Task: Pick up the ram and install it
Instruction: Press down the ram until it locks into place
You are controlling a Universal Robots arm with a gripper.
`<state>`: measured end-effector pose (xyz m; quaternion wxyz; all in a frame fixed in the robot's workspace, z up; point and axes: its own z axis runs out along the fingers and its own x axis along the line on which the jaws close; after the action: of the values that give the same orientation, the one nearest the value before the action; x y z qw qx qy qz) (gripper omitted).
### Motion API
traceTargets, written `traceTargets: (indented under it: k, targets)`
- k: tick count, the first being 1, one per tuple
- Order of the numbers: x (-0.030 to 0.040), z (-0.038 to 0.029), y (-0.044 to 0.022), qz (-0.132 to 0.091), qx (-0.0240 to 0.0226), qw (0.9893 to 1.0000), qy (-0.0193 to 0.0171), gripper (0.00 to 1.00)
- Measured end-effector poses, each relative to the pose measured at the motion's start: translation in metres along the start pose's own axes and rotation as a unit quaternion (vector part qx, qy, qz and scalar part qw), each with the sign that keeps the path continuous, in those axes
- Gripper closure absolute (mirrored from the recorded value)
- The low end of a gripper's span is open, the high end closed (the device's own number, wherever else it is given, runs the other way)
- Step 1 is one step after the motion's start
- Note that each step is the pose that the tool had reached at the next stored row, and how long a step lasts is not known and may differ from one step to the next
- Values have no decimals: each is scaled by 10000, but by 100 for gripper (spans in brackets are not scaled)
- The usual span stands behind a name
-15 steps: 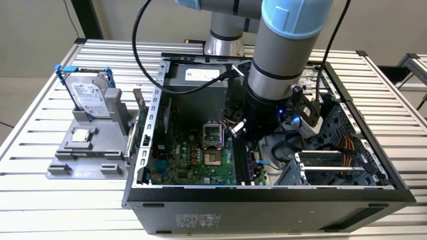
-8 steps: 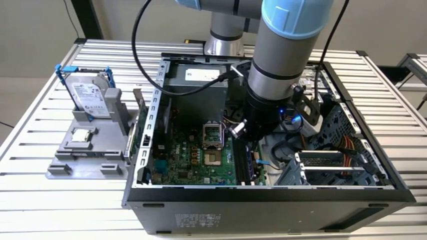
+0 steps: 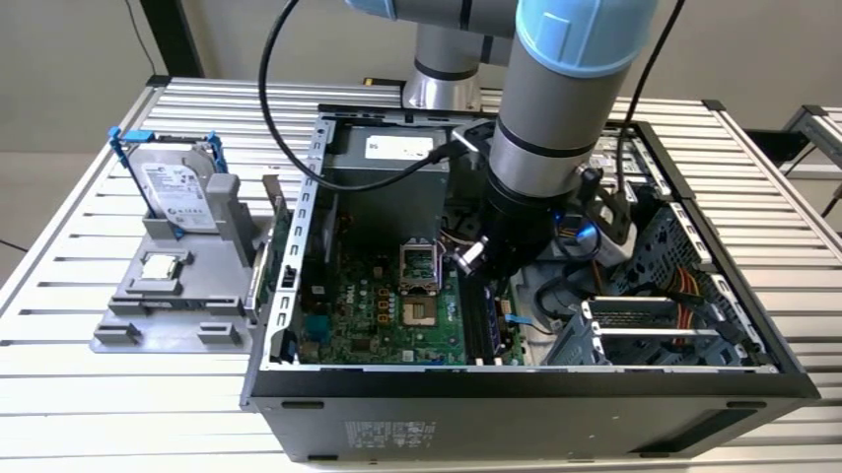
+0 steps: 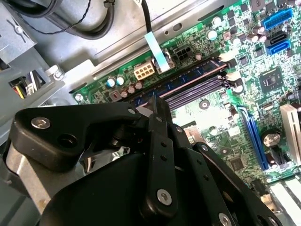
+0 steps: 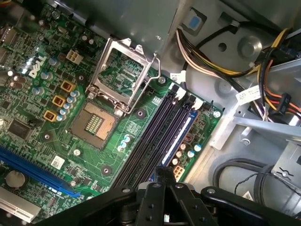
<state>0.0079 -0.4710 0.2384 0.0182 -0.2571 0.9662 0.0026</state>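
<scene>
Arm (image 3: 559, 118) enters from 12 o'clock in exterior view, grey tube with light-blue joint cap, black cable looping off toward 10 o'clock. Wrist points straight down. Gripper (image 3: 476, 258) low at frame centre. In both wrist views black linkage fingers (image 4: 157, 115) converge to narrow tip, drawn close together.

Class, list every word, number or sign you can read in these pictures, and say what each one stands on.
Only DELL reads clearly.
hard drive label: too small.
power supply sticker: too small.
case front sticker: too small.
motherboard white print: DELL, the rest too small.
cable tags: too small.
</scene>
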Motion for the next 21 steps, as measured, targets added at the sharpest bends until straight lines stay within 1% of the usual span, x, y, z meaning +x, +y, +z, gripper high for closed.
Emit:
traceTargets:
  k: [5,10,15,21]
  targets:
    - [0,0,0,-157,-6,9999,0,100]
    - [0,0,0,-345,-13,9994,-2,100]
    - [0,0,0,-525,-19,9986,-2,100]
    - [0,0,0,-744,-28,9972,-3,100]
